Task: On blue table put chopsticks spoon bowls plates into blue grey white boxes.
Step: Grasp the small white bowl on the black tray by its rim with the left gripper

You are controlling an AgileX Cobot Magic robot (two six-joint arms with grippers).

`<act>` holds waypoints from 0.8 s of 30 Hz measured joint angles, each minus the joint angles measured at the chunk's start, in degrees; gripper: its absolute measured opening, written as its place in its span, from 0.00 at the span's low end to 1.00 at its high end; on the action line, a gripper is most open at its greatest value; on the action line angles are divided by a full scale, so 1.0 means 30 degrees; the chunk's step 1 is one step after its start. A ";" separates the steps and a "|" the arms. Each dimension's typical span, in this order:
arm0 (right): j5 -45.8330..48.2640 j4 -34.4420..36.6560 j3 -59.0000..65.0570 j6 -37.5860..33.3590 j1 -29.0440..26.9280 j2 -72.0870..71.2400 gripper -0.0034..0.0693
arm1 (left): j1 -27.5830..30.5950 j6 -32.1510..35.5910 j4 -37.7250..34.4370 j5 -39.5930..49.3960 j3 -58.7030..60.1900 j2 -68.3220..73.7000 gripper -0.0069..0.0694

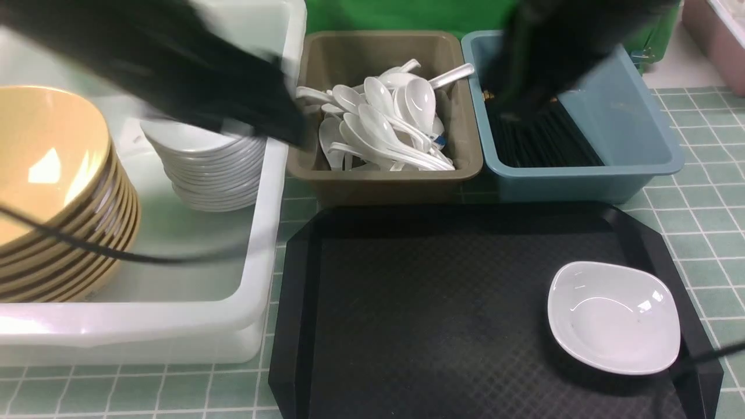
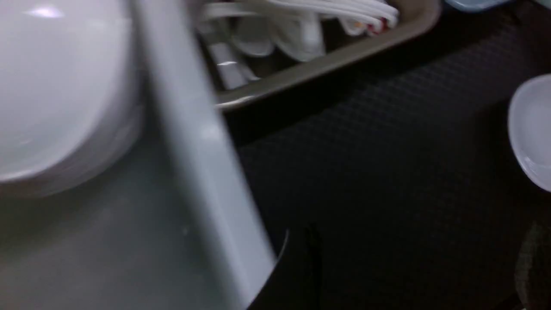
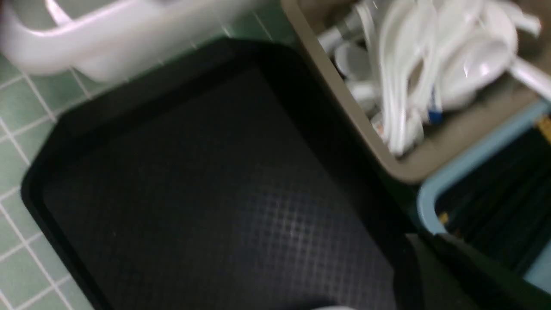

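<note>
A white dish (image 1: 614,317) lay on the black tray (image 1: 419,326); its slick, shallow rim could slip from a pinch. The right claw (image 1: 515,105), pressed together, hovered over the blue box (image 1: 640,145). The left claw (image 1: 294,134) was wide open.

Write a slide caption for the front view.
White dish sits on black tray; spoons, chopsticks and bowls lie in three boxes.

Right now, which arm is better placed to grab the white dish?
Probably the right: the dish sits on the tray's right side, nearer the right arm; the left arm is over the white box.
</note>
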 joint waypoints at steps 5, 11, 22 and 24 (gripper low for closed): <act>0.0049 -0.0412 0.3583 0.1101 -0.0749 -0.3327 0.12 | -0.3382 -0.0021 -0.0062 -0.2192 -0.0272 0.3688 0.85; 0.0171 -0.2906 0.8117 0.3519 -0.1012 -0.7806 0.12 | -0.5746 -0.0021 -0.0432 -0.3123 -0.2951 0.7987 0.85; 0.0252 -0.4722 1.3050 0.5418 -0.1056 -1.2271 0.13 | -0.6801 0.0006 -0.0898 -0.3608 -0.8634 1.3808 0.85; 0.0252 -0.4722 1.3345 0.5418 -0.1056 -1.2522 0.13 | -0.6801 0.0120 -0.1249 -0.3626 -0.9345 1.4571 0.85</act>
